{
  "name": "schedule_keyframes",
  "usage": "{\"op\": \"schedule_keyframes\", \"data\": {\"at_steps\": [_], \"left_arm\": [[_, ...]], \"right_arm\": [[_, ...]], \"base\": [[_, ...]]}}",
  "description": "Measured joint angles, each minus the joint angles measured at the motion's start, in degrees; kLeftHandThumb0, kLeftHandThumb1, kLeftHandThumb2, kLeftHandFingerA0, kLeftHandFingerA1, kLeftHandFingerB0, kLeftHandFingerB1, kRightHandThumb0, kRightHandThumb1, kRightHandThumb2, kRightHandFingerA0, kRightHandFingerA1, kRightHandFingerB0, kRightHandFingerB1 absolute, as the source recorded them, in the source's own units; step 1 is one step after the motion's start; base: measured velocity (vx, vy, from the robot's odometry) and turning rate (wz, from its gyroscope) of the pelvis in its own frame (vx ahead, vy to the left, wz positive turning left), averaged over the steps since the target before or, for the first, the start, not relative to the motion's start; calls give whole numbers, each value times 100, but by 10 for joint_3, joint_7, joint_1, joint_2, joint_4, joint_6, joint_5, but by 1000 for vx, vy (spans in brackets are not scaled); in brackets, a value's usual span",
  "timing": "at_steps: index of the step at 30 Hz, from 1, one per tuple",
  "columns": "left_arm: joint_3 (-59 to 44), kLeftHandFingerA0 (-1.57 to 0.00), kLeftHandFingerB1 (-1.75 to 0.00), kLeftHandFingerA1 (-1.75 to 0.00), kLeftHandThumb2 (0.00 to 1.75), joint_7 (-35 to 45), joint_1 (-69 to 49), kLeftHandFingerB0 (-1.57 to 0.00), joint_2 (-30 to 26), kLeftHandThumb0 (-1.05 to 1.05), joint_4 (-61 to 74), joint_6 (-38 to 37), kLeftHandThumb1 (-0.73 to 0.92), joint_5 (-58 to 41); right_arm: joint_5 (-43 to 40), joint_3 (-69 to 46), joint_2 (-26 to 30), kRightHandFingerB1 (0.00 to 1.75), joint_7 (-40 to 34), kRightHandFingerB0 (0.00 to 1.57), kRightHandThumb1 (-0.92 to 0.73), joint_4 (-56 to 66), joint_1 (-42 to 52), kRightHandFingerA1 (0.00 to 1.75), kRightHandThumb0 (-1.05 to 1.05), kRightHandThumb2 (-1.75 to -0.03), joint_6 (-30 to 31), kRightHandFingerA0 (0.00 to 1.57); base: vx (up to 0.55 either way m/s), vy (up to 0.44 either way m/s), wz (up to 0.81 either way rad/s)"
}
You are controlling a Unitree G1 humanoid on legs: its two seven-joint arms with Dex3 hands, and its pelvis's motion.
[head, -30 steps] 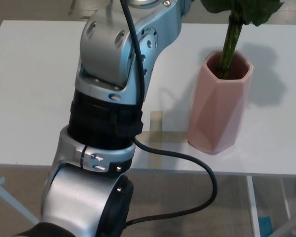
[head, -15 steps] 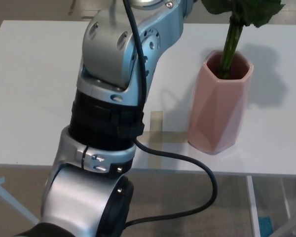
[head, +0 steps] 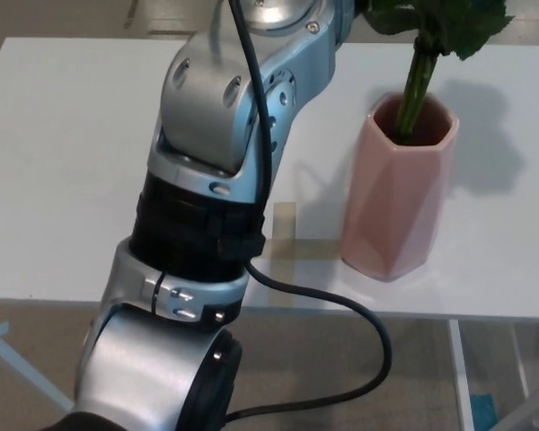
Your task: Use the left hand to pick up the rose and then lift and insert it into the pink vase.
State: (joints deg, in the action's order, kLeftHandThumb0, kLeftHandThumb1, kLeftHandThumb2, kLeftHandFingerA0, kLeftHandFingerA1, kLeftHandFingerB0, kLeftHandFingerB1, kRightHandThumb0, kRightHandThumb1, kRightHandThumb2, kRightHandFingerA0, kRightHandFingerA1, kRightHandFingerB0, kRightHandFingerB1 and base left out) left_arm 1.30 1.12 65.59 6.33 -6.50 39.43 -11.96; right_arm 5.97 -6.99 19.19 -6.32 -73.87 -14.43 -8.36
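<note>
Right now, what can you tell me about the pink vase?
The pink vase stands upright near the front edge of the white table. It looks smooth and hard, maybe ceramic, with flat angled faces and an open mouth. It narrows a little toward the bottom. A green rose stem goes down into its mouth, with leaves above at the picture's top. Its base sits beside a strip of tape on the table. No hand touches it.

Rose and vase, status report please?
Hands out of frame, left arm only. Rose stem inside pink vase, upright on table. Nothing in the way.
</note>
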Motion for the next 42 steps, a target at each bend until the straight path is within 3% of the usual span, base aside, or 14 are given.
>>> {"op": "schedule_keyframes", "data": {"at_steps": [42], "left_arm": [[37,-99,-71,-134,65,1,-49,-81,-3,-19,-10,-27,82,23]], "right_arm": [[0,4,2,41,1,61,-63,1,-11,44,-27,-58,2,72]], "base": [[0,0,0]]}}
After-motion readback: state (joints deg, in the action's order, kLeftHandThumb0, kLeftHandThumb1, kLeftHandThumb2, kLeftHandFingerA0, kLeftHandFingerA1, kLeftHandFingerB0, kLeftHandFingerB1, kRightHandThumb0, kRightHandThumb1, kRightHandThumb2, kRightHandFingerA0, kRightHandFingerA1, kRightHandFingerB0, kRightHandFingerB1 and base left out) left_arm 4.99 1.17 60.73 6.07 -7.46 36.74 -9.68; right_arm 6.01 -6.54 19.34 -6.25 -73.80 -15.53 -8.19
